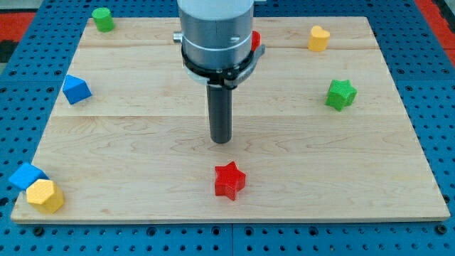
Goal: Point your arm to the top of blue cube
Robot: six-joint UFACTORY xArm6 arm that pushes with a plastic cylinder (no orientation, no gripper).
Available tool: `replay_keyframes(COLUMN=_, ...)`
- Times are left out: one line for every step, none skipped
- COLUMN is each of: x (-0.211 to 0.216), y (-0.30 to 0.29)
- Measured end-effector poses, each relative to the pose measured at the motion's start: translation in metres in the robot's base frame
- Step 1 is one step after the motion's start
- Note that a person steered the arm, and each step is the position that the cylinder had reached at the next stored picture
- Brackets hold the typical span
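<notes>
Silver-grey cylinder, black clamp ring, dark rod (221, 114)

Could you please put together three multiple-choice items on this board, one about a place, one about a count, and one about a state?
1. Where is my tip relative to the red star?
A. toward the view's top of it, apart
B. touching its right side
C. below it

2. How many blue blocks show?
A. one
B. two
C. four

3. What state is the yellow block at the view's bottom left in?
A. alone mid-board
B. stacked on the green star
C. right against a blue block

Answers: 1 A, bare wood lies between tip and star. 2 B, the blue cube and the corner one. 3 C, no gap shows between them.
</notes>
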State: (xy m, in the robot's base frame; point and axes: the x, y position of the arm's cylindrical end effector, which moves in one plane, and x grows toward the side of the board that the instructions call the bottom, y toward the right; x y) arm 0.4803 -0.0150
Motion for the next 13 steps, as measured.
replay_keyframes(x=0.000, y=-0.001)
replay_keyframes(x=0.000, y=-0.027)
replay_keyframes(x=0.001, y=-0.085)
replay_keyframes(x=0.002, y=-0.134)
replay_keyframes(x=0.002, y=-0.157)
replay_keyframes(x=0.002, y=-0.166)
replay_keyframes(x=0.002, y=-0.196)
replay_keyframes(x=0.009, y=-0.239)
replay_keyframes(x=0.033, y=-0.289)
replay_keyframes(x=0.032, y=-0.290)
replay_keyframes(x=0.032, y=-0.290)
replay_keyframes(x=0.049, y=-0.290)
replay_keyframes(x=0.034, y=-0.286)
